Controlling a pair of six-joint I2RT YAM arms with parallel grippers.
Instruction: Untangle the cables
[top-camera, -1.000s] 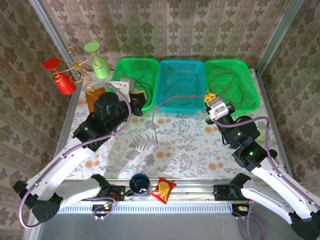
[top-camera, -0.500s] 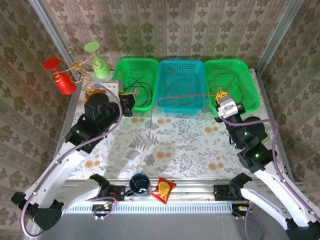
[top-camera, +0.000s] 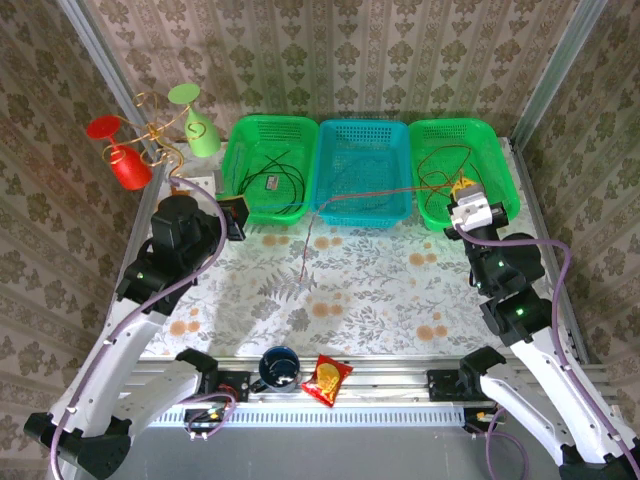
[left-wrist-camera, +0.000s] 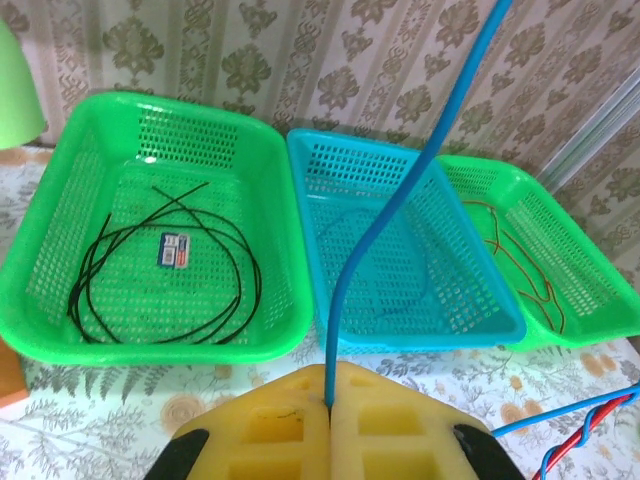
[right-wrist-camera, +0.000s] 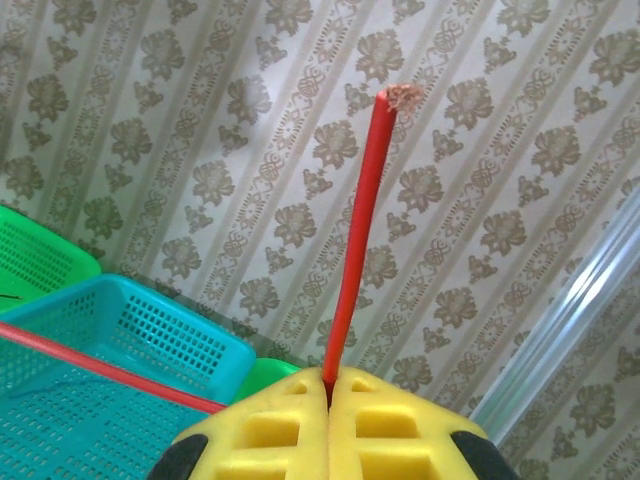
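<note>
My left gripper (top-camera: 236, 214) (left-wrist-camera: 330, 388) hangs in front of the left green basket (top-camera: 240, 150), its yellow pads (left-wrist-camera: 270, 420) shut on a blue cable (left-wrist-camera: 395, 205) that rises out of them. My right gripper (top-camera: 466, 196) (right-wrist-camera: 328, 378) is over the right green basket (top-camera: 500, 150), shut on a red cable (right-wrist-camera: 358, 235) whose frayed end sticks up. That red cable (top-camera: 380, 193) runs taut across the blue basket (top-camera: 345, 135), then drops to the table (top-camera: 306, 255). Blue and red strands twist together (left-wrist-camera: 585, 432). A black cable (left-wrist-camera: 165, 270) lies coiled in the left basket; another red cable (top-camera: 445, 165) lies in the right one.
A wire stand with red and green cups (top-camera: 150, 135) is at the back left. A dark mug (top-camera: 279, 367) and a snack packet (top-camera: 326, 379) sit on the near rail. Metal frame posts (top-camera: 545, 75) flank the table (top-camera: 380, 290).
Both grippers have moved apart, the left one to the left and the right one to the right and back. The red cable between them has been drawn straight across the blue basket.
</note>
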